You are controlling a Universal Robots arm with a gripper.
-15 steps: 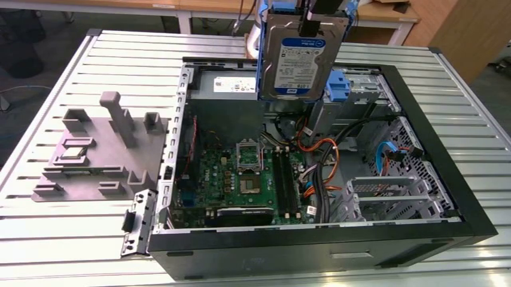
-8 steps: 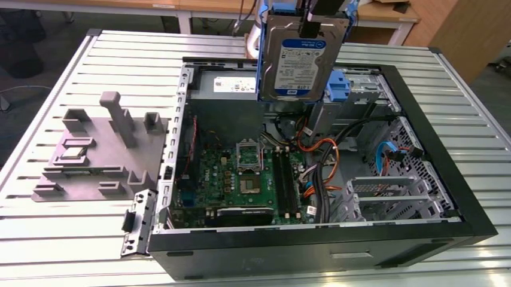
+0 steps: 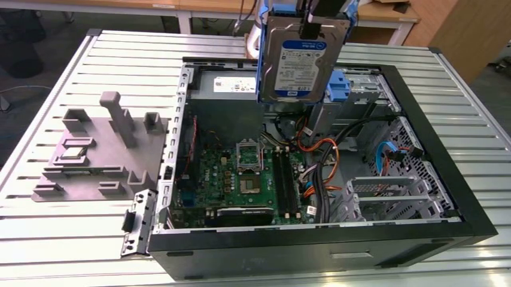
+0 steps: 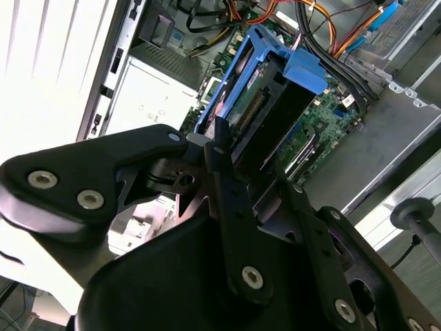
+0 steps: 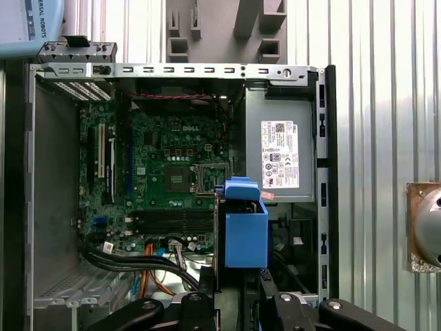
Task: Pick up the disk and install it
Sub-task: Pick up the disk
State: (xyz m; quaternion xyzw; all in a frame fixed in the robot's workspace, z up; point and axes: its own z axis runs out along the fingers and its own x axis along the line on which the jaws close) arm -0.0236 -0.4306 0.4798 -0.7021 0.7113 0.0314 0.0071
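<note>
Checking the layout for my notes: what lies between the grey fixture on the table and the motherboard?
In the exterior view, the computer case's slotted metal wall stands between the grey fixture and the motherboard.

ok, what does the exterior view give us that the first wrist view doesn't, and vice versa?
Exterior view: the disk's blue-and-white label face, upright, hanging above the open case. First wrist view: the disk edge-on from above, blue rail toward the camera, over the motherboard's edge near the power supply; a round metal part beside the case. Both: the gripper shut on the disk, the grey fixture block on the table.
</note>
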